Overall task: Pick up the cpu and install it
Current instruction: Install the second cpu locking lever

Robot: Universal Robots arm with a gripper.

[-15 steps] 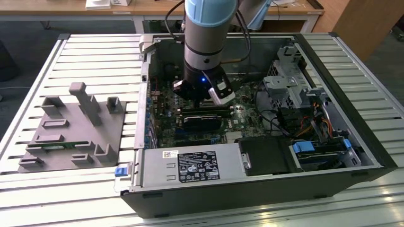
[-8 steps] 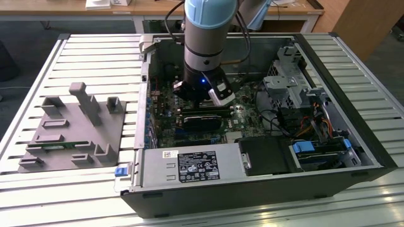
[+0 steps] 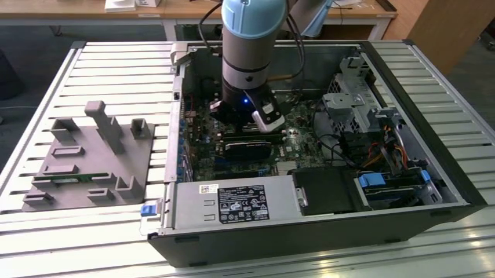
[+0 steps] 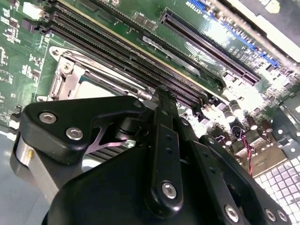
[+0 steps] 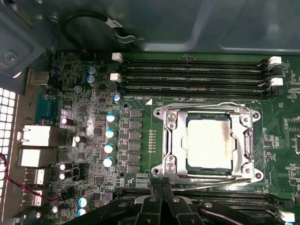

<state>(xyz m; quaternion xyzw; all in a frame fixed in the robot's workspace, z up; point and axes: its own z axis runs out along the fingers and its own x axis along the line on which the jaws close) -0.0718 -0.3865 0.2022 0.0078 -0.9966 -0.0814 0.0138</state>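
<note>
The cpu [image 5: 209,142] is being seen seated within the socket frame [image 5: 209,141] on the motherboard [image 5: 136,140]. The gripper [image 5: 161,188] is being held just beside the socket, fingers pressed together, empty. Installation is judged largely complete; retention would need verifying.

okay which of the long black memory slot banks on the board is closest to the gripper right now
The memory slots right beside the gripper, on the near side of the cpu; the other bank lies beyond it.
</note>
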